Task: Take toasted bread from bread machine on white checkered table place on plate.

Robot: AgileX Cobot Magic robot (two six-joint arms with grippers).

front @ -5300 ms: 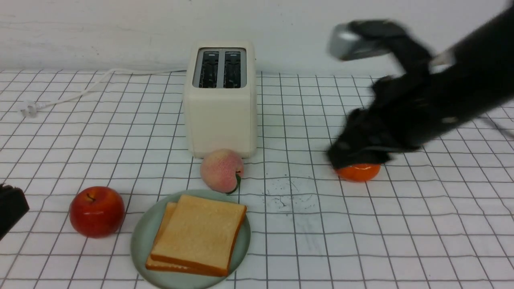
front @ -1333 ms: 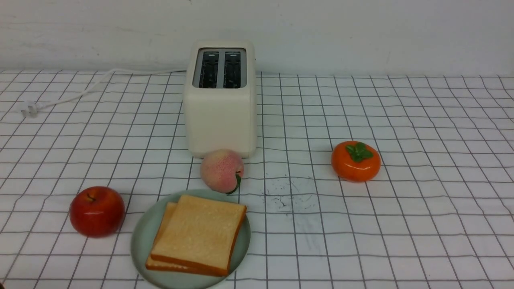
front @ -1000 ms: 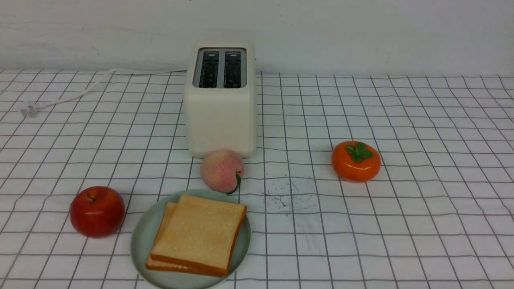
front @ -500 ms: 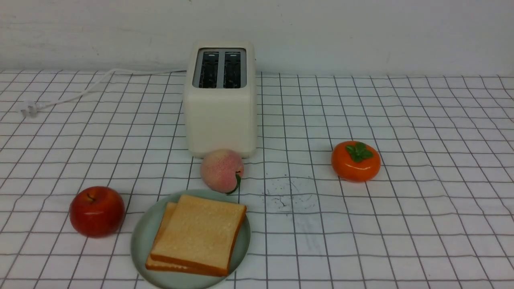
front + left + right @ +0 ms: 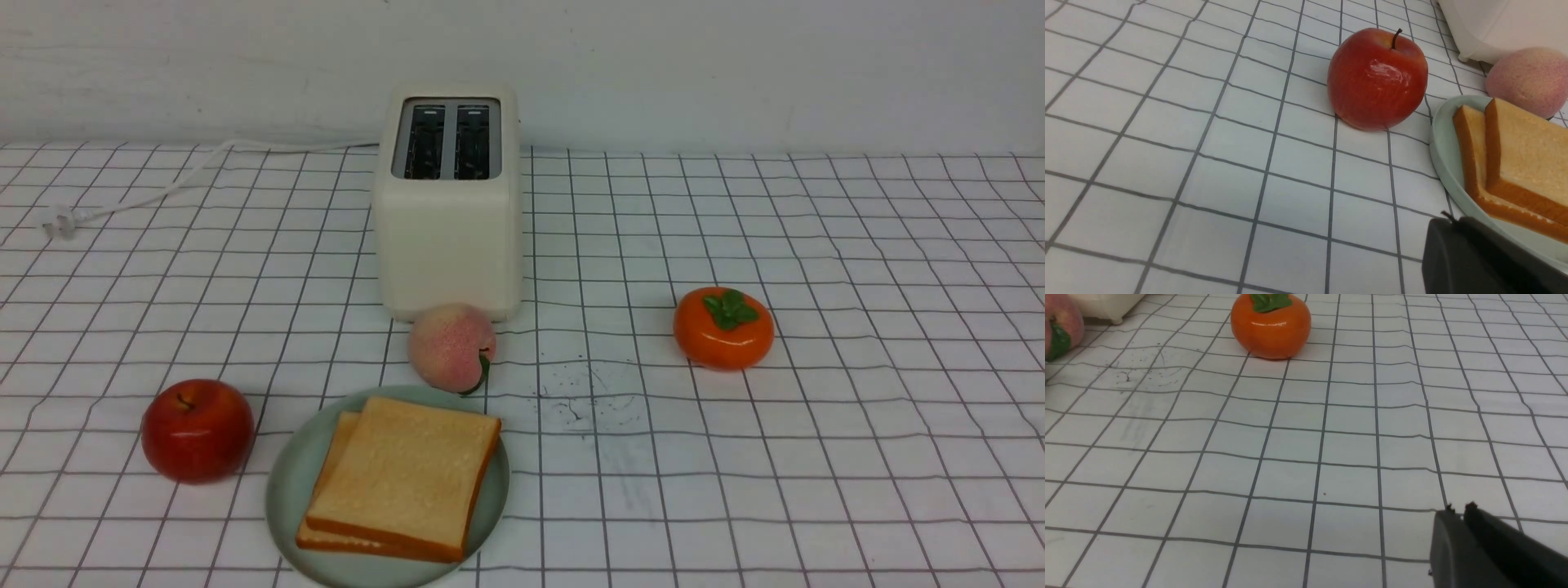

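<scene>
Both slices of toasted bread point(image 5: 406, 478) stacked on the plate point(image 5: 287, 490); left gripper point(image 5: 1447, 220) closed, empty, beside plate; right gripper point(image 5: 1457, 512) nearly closed, empty; peach point(image 5: 451, 347) next; bread machine point(image 5: 448, 204) farthest, slots empty.

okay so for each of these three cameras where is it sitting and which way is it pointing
Front: between the arms, facing forward over the table at the toaster, plate and toast; no arm shows.
Left wrist: low on the left arm, facing the apple, plate and toast; left gripper shows, shut.
Right wrist: low on the right arm, facing the persimmon; right gripper shows, nearly shut.
Shared: the peach shows in all three.
</scene>
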